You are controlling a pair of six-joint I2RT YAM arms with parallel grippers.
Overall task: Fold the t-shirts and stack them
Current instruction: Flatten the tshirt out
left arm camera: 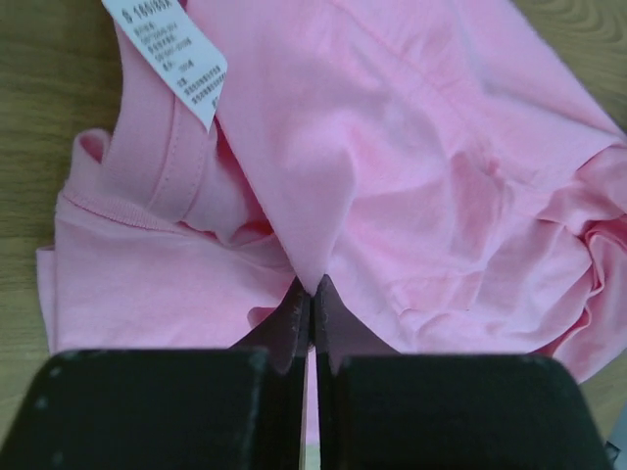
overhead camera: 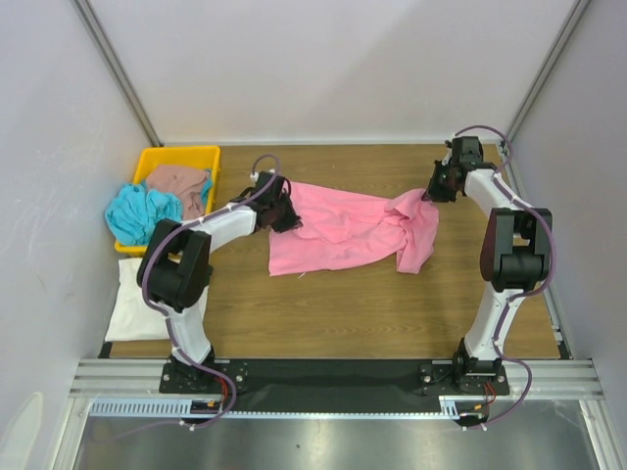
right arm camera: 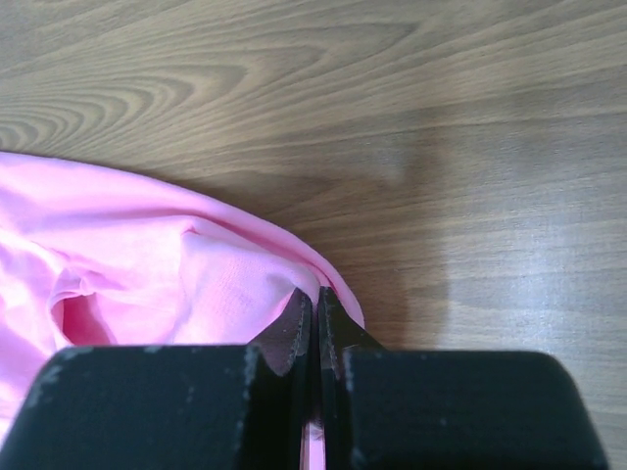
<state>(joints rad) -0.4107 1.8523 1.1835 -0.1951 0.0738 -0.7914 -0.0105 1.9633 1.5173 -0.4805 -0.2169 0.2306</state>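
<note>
A bright pink t-shirt (overhead camera: 338, 233) lies crumpled across the middle of the wooden table. My left gripper (overhead camera: 285, 217) is shut on a pinch of the pink t-shirt (left arm camera: 411, 196) at its left end, near the collar and its white label (left arm camera: 171, 54). My right gripper (overhead camera: 427, 195) is shut on the right end of the pink t-shirt (right arm camera: 147, 284), which hangs in folds below it. A turquoise t-shirt (overhead camera: 142, 212) and a dusty brown-pink t-shirt (overhead camera: 179, 181) are bunched in the yellow tray (overhead camera: 186, 155). A cream-white t-shirt (overhead camera: 139, 299) lies flat at the near left.
The yellow tray stands at the far left of the table, by the left wall. Bare wood (overhead camera: 372, 304) runs between the pink shirt and the near edge. The right arm's base and elbow (overhead camera: 514, 250) stand close to the right wall.
</note>
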